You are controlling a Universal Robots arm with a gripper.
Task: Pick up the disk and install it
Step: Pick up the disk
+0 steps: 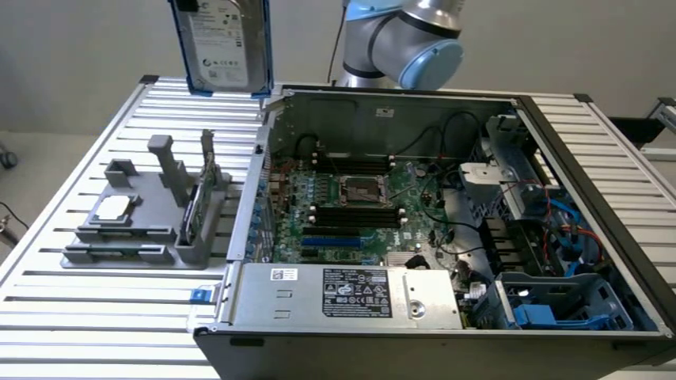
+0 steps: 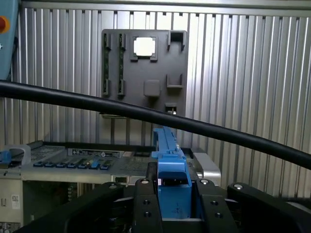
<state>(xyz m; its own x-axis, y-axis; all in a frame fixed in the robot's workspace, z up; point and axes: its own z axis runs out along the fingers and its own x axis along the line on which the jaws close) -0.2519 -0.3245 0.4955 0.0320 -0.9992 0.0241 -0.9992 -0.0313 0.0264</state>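
The disk point(image 1: 222, 43) hangs upright high above the slatted table, at the exterior view's upper left, just outside the open computer case's left wall. Its white printed label and blue side rails show. In the wrist view I look along the disk's blue rail point(image 2: 167, 160), edge-on, with my gripper point(image 2: 170, 189) shut on it; a black finger point(image 2: 145, 204) presses on each side. Far below lie the table and the grey fixture.
The open computer case point(image 1: 423, 103) holds a motherboard point(image 1: 359, 206), a grey power-supply box point(image 1: 349, 297) at the front and a blue-trimmed drive bay point(image 1: 549, 305) at the exterior view's lower right. A grey fixture point(image 1: 148, 229) carries a square chip point(image 1: 112, 208). A black cable point(image 2: 146, 114) crosses the wrist view.
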